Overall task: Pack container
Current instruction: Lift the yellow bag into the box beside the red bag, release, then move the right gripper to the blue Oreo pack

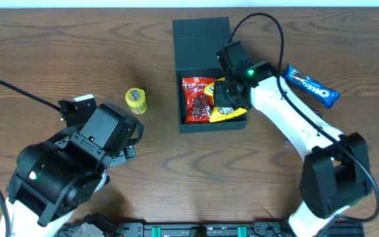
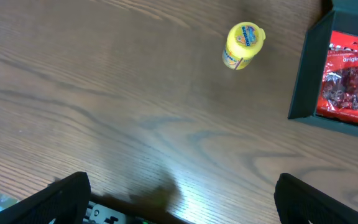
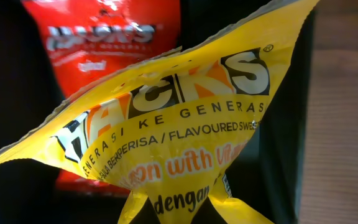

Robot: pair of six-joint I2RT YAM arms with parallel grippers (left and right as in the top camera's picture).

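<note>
Clearly the right gripper [image 1: 226, 95] is clenched on a yellow crinkled foil snack packet [image 3: 179, 137], whose film puckers to a pinch at the bottom of the right wrist view; the dark fingertips themselves show on either side of it. The packet hangs over the right half of the dark teal-black square cardboard container [image 1: 209, 127], which sits at the far centre of the brown wooden table [image 2: 104, 93] with its flat hinged lid [image 1: 201, 36] laid open behind it. A red foil snack packet [image 1: 196, 99] already lies in the left half.

The yellow packet looks light, soft and slippery, so a pinch at a sealed edge suits it better than a squeeze on the belly, which might crush the contents. The container looks stiff yet light and may slide if nudged; its walls are the place to steady it.

The left gripper [image 2: 191, 198] is released, fingers wide apart, over bare table. A small yellow plastic bottle [image 1: 136, 101] lies left of the container and a blue biscuit packet [image 1: 311, 85] lies to its right, both apart from it.
</note>
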